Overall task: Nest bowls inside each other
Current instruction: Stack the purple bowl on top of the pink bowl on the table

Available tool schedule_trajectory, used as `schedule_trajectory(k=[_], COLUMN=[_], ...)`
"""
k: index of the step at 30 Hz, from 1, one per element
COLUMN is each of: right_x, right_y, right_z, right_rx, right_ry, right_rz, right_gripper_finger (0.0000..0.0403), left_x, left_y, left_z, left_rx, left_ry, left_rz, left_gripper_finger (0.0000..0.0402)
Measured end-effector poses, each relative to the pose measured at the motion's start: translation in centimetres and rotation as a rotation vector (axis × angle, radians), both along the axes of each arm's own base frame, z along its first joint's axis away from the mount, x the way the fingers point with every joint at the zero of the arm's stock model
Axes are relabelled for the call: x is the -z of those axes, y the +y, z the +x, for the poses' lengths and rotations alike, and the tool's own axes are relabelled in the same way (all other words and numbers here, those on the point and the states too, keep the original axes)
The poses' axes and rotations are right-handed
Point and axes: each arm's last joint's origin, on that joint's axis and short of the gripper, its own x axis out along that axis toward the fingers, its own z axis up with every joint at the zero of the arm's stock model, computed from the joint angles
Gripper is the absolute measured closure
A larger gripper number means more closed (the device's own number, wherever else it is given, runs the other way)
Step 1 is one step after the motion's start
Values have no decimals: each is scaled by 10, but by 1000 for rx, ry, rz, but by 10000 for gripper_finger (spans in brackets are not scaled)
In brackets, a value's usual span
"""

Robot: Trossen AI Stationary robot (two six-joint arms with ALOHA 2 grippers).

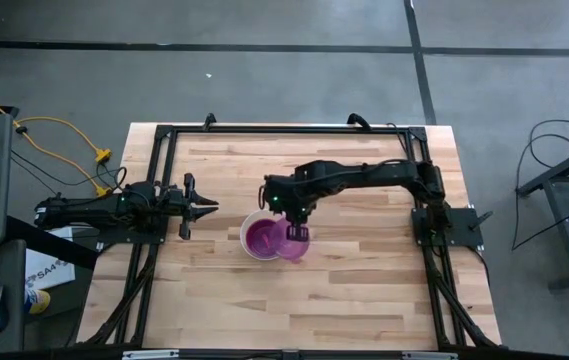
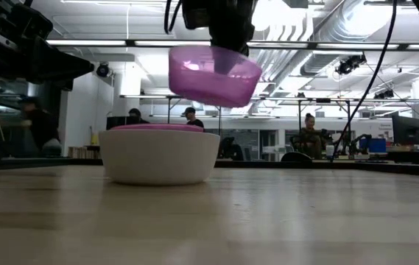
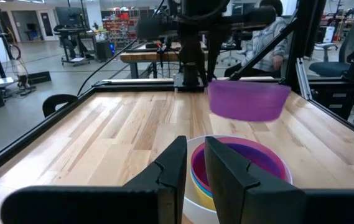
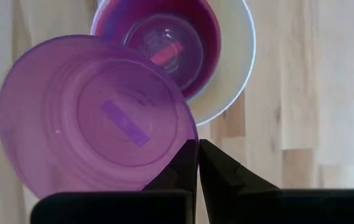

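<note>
Above the middle of the table [image 1: 364, 290], the right gripper [image 4: 198, 149] has its fingers pinched tight on the rim of the purple bowl [image 2: 213, 75], and that bowl hangs tilted in the air, clear of everything below. Just beneath and a touch to one side sits the white bowl [image 2: 159, 156] on the wood, with the pink-red bowl [image 3: 242, 158] nested inside; a yellow rim [image 3: 203, 193] and a sliver of blue peek out between them in the left wrist view. Over at the table's left side, the left gripper [image 1: 204, 207] waits above the wood, fingers only a narrow gap apart and carrying nothing, pointing toward the stack. People sit in the room behind.
</note>
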Motion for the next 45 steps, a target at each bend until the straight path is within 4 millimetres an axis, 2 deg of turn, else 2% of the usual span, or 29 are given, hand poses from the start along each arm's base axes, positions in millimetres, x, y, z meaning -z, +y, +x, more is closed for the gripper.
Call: schedule_trajectory(k=[13, 21, 29, 38, 45], right_x=[-2, -5, 10, 9, 11], right_y=[-8, -8, -15, -24, -35], right_z=[9, 31, 51, 50, 46], right_rx=[50, 56, 143, 257, 320], right_ry=[-40, -53, -49, -38, -11], right_rz=[-1, 19, 158, 176, 54], right_gripper_finger=[399, 399, 399, 399, 399], left_x=[0, 0, 0, 0, 0], left_y=[0, 0, 0, 0, 0], left_z=[0, 0, 0, 0, 0], left_rx=[-1, 0, 0, -1, 0], left_ry=[0, 0, 0, 0, 0], left_rz=[0, 0, 0, 0, 0], left_gripper_finger=[343, 343, 343, 343, 343])
